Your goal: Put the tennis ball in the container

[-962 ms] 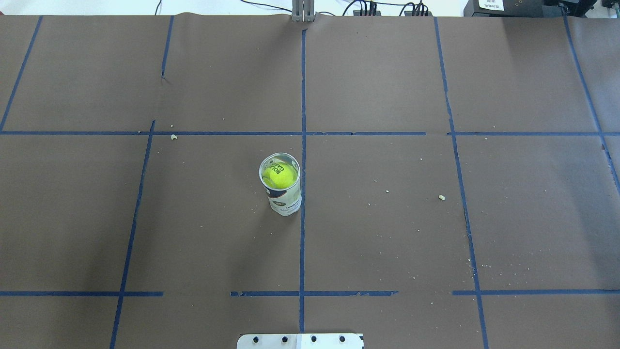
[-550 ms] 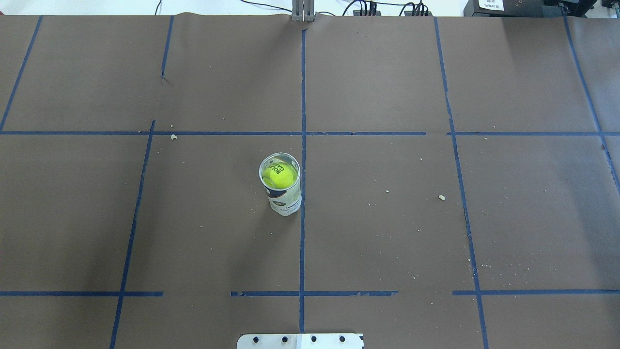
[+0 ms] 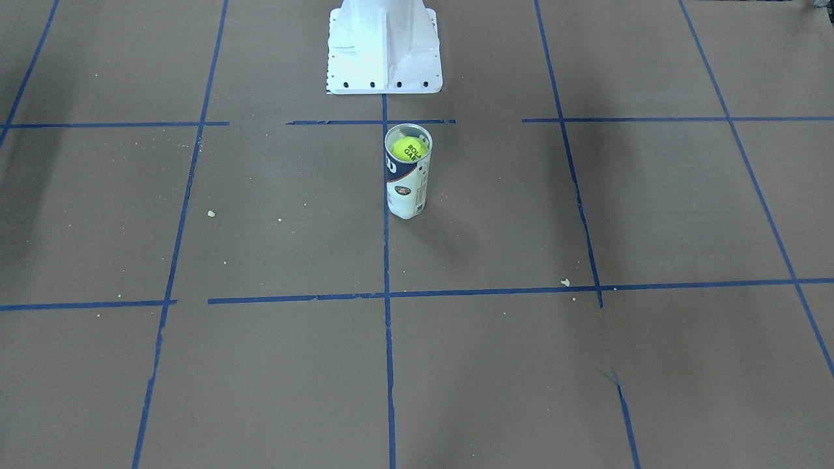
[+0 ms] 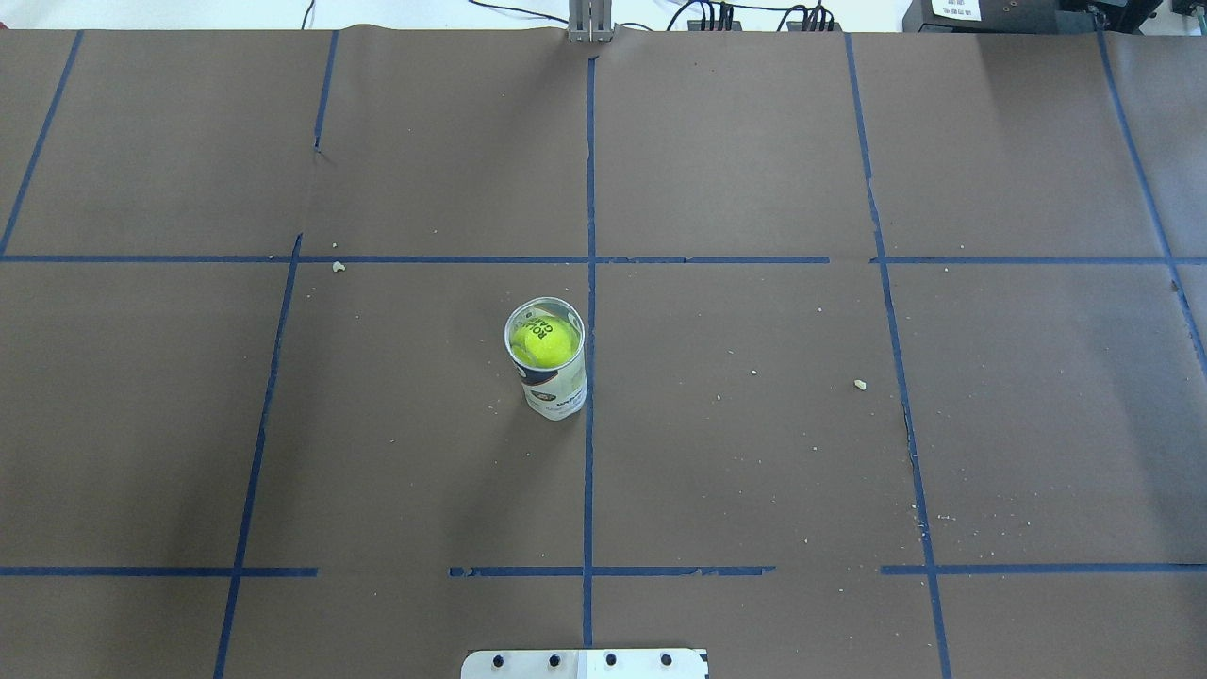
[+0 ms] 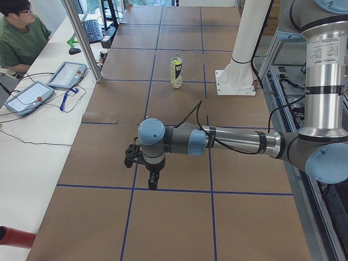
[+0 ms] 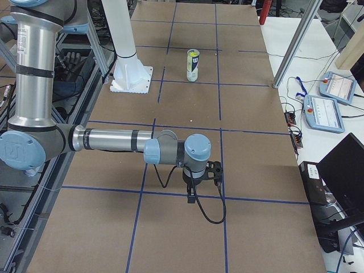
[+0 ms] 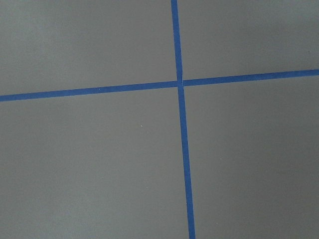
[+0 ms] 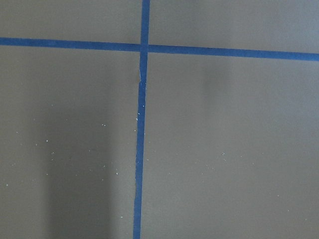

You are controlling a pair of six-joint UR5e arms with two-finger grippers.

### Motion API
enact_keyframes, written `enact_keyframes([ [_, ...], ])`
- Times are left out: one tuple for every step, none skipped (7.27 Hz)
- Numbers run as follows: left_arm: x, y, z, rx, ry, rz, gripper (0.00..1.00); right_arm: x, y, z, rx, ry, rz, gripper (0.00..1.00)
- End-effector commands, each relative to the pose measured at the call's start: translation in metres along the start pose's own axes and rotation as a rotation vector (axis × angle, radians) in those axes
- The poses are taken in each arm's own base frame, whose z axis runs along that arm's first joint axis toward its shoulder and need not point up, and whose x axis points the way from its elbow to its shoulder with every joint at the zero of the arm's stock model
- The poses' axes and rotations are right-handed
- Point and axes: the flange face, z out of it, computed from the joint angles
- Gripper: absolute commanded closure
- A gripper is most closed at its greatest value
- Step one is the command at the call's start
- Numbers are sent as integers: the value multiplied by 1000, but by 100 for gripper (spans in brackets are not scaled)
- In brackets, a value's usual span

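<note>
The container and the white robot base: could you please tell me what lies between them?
In the front-facing view, only brown paper crossed by blue tape lies between the container and the white robot base.

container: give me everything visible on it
The container is a tall clear plastic can, open-topped, with a white and navy label around its lower body. It stands upright on the brown paper-covered table, right beside the central blue tape line, on the robot's left of it. The tennis ball sits inside, showing in the upper part. Nothing else touches it.
</note>
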Motion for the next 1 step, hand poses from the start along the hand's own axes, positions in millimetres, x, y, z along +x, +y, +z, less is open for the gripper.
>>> enact_keyframes([
  [1, 0, -1, 2, 0, 0, 0, 0, 0, 0, 0, 0, 0, 0],
])
